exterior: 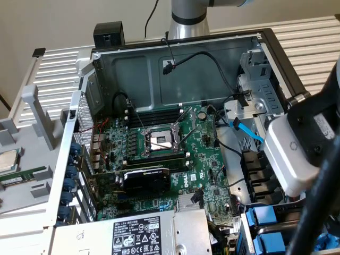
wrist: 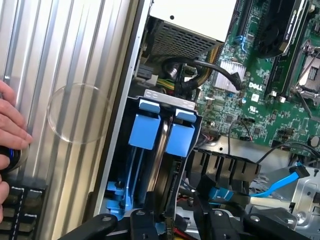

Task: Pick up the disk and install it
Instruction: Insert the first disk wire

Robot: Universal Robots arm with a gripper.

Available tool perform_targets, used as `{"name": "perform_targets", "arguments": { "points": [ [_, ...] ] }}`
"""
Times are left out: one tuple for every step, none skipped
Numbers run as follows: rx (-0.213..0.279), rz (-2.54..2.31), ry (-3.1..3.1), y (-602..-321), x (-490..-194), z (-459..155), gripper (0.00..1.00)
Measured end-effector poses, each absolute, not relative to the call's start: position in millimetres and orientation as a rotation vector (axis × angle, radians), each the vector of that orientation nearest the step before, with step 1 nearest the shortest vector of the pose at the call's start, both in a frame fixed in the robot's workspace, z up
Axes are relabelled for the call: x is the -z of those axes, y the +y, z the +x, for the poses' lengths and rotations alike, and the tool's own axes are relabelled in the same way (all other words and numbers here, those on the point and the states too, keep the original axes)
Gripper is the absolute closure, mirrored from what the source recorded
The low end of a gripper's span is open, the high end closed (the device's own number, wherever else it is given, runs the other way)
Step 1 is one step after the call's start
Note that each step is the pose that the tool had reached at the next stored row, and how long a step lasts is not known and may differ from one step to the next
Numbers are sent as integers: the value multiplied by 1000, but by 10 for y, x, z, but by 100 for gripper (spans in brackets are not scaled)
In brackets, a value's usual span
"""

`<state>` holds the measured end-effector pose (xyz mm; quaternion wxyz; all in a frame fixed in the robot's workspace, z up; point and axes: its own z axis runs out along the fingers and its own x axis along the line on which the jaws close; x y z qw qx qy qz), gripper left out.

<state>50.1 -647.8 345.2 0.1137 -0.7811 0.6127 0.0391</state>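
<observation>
Gripper (wrist: 176, 226) close to silver-grey metal disk in blue plastic carrier (wrist: 161, 145), standing in drive bay (wrist: 167, 96) of open grey metal computer case (exterior: 133, 69); cannot tell whether it pinches the disk.

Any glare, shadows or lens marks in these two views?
Wrist view: the power supply's top is blown out white, and a faint round lens mark sits over the ribbed metal panel. Exterior view: soft even light, case wall dim, no hard glare.

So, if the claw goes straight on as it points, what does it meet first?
Most likely the blue carrier tabs in the drive bay, straight ahead of the claw; depth is unclear.
</observation>
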Motion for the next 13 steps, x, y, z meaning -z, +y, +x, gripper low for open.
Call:
{"name": "perform_targets", "arguments": {
  "points": [
    [-119, -2294, 1791, -6478, -3452, 503, 57],
    [-122, -2297, 1786, -6478, -3452, 507, 57],
    [-125, -2298, 1782, -6479, -3452, 513, 57],
    [-128, -2300, 1780, -6482, -3451, 518, 57],
    [-130, -2302, 1779, -6488, -3450, 523, 57],
    [-134, -2303, 1779, -6498, -3449, 527, 57],
    [-138, -2304, 1780, -6514, -3445, 531, 57],
    [-144, -2304, 1781, -6532, -3442, 536, 57],
    [-149, -2305, 1782, -6544, -3441, 545, 57],
    [-154, -2305, 1783, -6552, -3440, 558, 57],
    [-158, -2305, 1784, -6555, -3439, 573, 57],
    [-164, -2306, 1784, -6558, -3435, 591, 57],
    [-170, -2306, 1784, -6559, -3433, 606, 57]
  ]
}}
